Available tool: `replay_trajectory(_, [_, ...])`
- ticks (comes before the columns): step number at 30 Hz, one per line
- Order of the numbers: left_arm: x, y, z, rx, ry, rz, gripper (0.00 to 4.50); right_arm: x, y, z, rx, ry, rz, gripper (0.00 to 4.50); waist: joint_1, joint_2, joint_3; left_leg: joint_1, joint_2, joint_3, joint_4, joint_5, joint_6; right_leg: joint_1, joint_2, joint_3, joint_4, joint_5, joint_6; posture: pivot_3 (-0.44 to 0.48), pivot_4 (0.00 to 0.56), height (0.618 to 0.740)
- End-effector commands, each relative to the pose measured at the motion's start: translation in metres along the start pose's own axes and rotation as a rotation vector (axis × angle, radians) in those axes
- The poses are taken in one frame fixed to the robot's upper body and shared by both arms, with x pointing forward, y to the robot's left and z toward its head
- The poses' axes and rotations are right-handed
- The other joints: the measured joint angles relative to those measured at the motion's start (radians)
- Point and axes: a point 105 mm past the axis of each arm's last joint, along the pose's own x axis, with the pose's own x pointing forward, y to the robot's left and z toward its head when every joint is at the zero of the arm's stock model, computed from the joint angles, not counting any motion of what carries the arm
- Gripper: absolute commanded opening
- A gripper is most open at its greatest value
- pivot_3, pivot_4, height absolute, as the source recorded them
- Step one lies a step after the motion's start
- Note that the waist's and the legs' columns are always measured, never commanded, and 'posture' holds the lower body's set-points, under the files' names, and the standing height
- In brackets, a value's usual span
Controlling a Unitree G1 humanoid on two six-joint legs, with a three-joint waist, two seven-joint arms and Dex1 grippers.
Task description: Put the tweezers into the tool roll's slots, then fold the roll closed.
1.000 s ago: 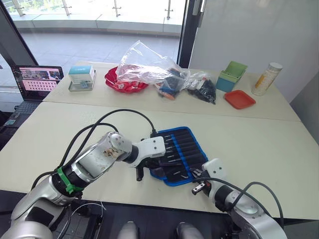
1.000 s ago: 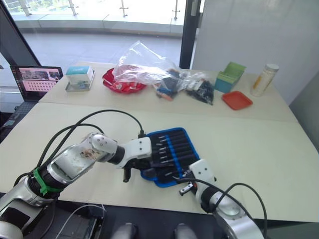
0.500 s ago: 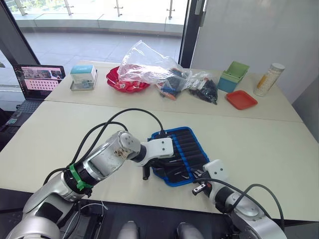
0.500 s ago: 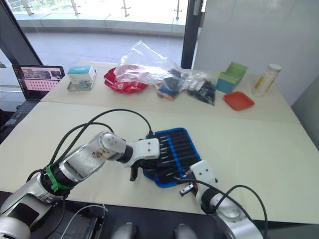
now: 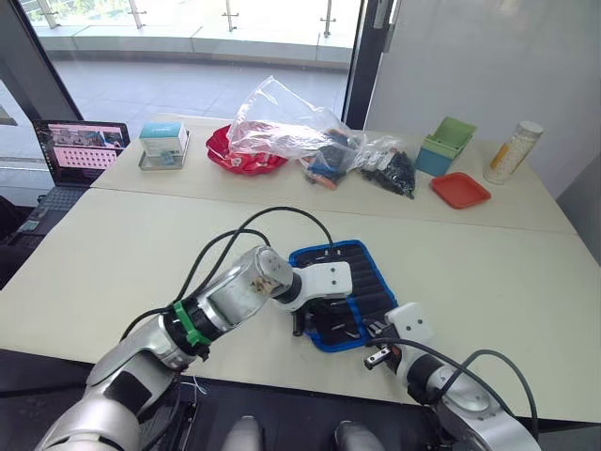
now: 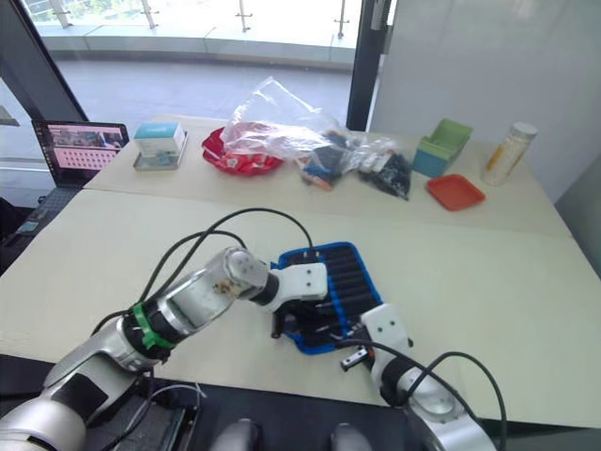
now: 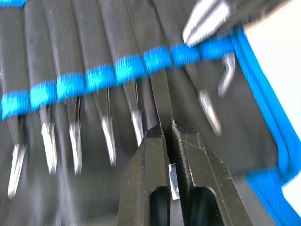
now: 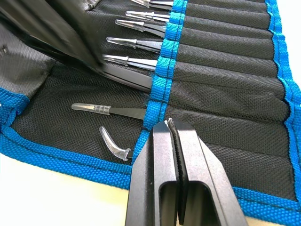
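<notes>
Far left of the counter (image 5: 113,235) there's a laptop (image 5: 83,150), then a small box (image 5: 163,141), a red bowl (image 5: 246,158) and clear bags (image 5: 300,132) along the back. Toward the front edge the left gripper (image 7: 168,129) sits over the roll (image 5: 352,282), which lies open and flat near the middle of the counter. Its fingers (image 7: 150,160) are clenched on one of the tweezers (image 7: 161,96), the shaft already running up under the blue band into one of the slots (image 7: 155,28). The other tweezers sit in neighbouring slots with silvery tips poking out. One clear tip cap (image 8: 113,146) sits on the bent tip of the tweezers in the end slot. The right gripper (image 8: 170,127) is at the roll's near right corner, fingers pressed together with nothing between them, hovering just above the blue band. Further right at the back: green tub (image 5: 443,146), orange tray (image 5: 460,190), a bottle (image 5: 512,152).
</notes>
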Motion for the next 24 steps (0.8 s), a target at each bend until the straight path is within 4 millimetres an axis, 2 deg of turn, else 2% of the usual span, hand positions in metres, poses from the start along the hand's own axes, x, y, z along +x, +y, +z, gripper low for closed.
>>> replay_trajectory(1, [0.011, -0.004, 0.021, 0.059, -0.063, -0.028, 0.02, -0.001, 0.013, -0.032, 0.056, 0.139, 0.049, 0.00, 0.001, 0.000, 0.000, 0.000, 0.000, 0.000, 0.000, 0.000, 0.000, 0.000, 0.000, 0.000, 0.000, 0.000, 0.000, 0.000, 0.150, 0.723])
replay_trajectory(6, [0.015, -0.004, 0.021, 0.051, -0.071, -0.045, 0.02, -0.002, 0.014, -0.033, 0.055, 0.141, 0.048, 0.00, 0.002, 0.000, 0.000, 0.000, -0.001, -0.001, 0.000, 0.000, 0.000, 0.001, 0.000, 0.000, 0.000, 0.000, 0.000, 0.000, 0.150, 0.723])
replay_trajectory(13, [0.005, 0.002, 0.024, 0.033, -0.103, -0.024, 0.02, -0.001, 0.013, -0.032, 0.051, 0.142, 0.052, 0.00, 0.002, 0.000, 0.000, 0.000, -0.001, -0.001, 0.000, 0.000, 0.000, 0.001, 0.000, 0.000, 0.001, 0.000, 0.000, 0.000, 0.150, 0.723])
replay_trajectory(15, [-0.003, 0.007, 0.029, 0.033, -0.140, -0.008, 0.81, -0.001, 0.013, -0.032, 0.050, 0.142, 0.052, 0.00, 0.002, 0.000, 0.000, 0.000, -0.001, -0.001, 0.000, 0.000, 0.000, 0.000, 0.000, 0.000, 0.001, 0.000, 0.000, 0.000, 0.150, 0.723])
replay_trajectory(18, [-0.021, 0.017, 0.036, 0.028, -0.196, 0.031, 1.74, -0.001, 0.012, -0.032, 0.048, 0.142, 0.054, 0.00, -0.002, 0.001, 0.000, 0.000, -0.001, -0.001, 0.000, 0.000, 0.000, 0.000, 0.000, 0.000, 0.001, 0.000, 0.000, 0.000, 0.150, 0.723])
replay_trajectory(24, [-0.059, 0.027, 0.026, 0.012, -0.217, 0.078, 3.79, 0.001, 0.011, -0.032, 0.042, 0.143, 0.064, 0.00, -0.010, 0.001, 0.000, 0.001, 0.000, -0.001, 0.000, 0.000, 0.000, 0.000, 0.000, 0.000, 0.003, 0.000, 0.000, 0.000, 0.150, 0.723])
